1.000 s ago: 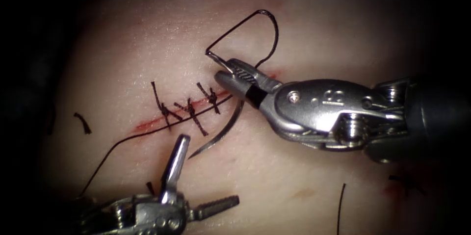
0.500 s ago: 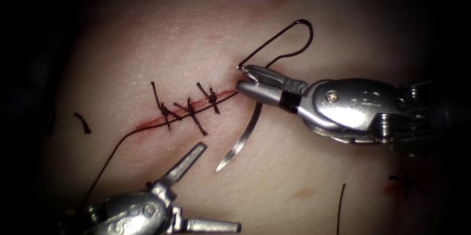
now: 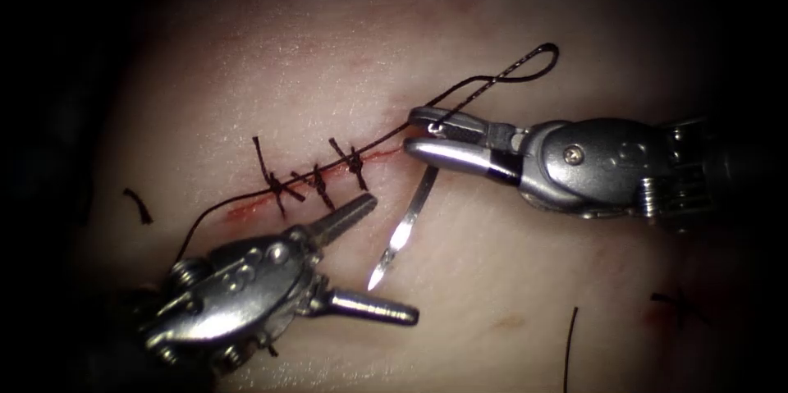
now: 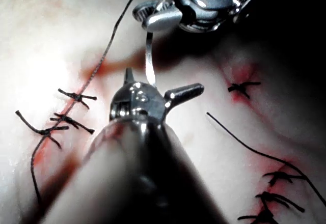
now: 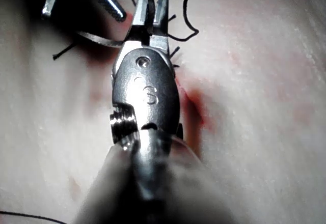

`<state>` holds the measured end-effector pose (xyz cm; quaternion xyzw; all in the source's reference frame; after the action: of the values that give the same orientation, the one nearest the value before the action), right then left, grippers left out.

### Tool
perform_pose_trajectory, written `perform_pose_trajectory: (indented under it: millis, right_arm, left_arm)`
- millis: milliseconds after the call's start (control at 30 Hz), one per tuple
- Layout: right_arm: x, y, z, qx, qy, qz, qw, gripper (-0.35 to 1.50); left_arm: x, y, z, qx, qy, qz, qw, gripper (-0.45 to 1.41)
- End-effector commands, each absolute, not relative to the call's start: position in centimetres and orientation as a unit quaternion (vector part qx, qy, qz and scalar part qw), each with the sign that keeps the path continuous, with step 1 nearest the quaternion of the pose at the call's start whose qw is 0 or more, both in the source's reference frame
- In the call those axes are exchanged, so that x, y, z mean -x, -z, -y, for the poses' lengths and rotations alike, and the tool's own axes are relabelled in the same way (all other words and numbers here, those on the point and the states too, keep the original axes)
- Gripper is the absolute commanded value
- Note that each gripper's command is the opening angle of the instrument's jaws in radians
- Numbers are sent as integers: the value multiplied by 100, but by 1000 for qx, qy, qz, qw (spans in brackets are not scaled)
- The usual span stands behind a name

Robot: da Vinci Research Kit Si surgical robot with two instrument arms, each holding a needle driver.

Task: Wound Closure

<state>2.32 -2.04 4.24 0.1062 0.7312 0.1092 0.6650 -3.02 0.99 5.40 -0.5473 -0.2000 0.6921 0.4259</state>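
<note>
My right tool (image 3: 417, 135) is shut on the curved needle (image 3: 410, 217) near its thread end. The needle hangs free above the tissue (image 3: 509, 262), right of the cut (image 3: 250, 208), not in the tissue. Its tip (image 3: 376, 282) points toward my left tool (image 3: 394, 257), whose jaws stand open on either side of the tip part and hold nothing. The thread (image 3: 538, 55) loops up from the needle's end, then runs back along the cut over three stitches (image 3: 318, 184). Left wrist view: the needle (image 4: 148, 56) hangs between the open jaws of my left tool (image 4: 163, 81). Right wrist view: my right tool (image 5: 150, 10) holds the needle (image 5: 99, 39).
Cut thread ends lie on the tissue at the left (image 3: 138, 204) and lower right (image 3: 568, 344). Red fluid marks the cut line. The left wrist view shows other stitched cuts (image 4: 243, 86) (image 4: 277, 196) beyond the left tool.
My right tool moved right with the needle, drawing the thread straighter along the cut. My left tool rose up and right, its open jaws now around the needle's tip part.
</note>
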Motion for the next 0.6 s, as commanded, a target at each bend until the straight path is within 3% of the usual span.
perform_pose_trajectory:
  millis: [33, 600]
  right_arm:
    - [-239, -428, 213, -111, -103, -737, 659, -35]
    - [-241, -429, 230, -121, -60, -765, 629, -35]
  left_arm:
    - [307, -550, -103, 546, -688, 207, 431, 101]
    - [307, -567, -110, 525, -642, 336, 447, 86]
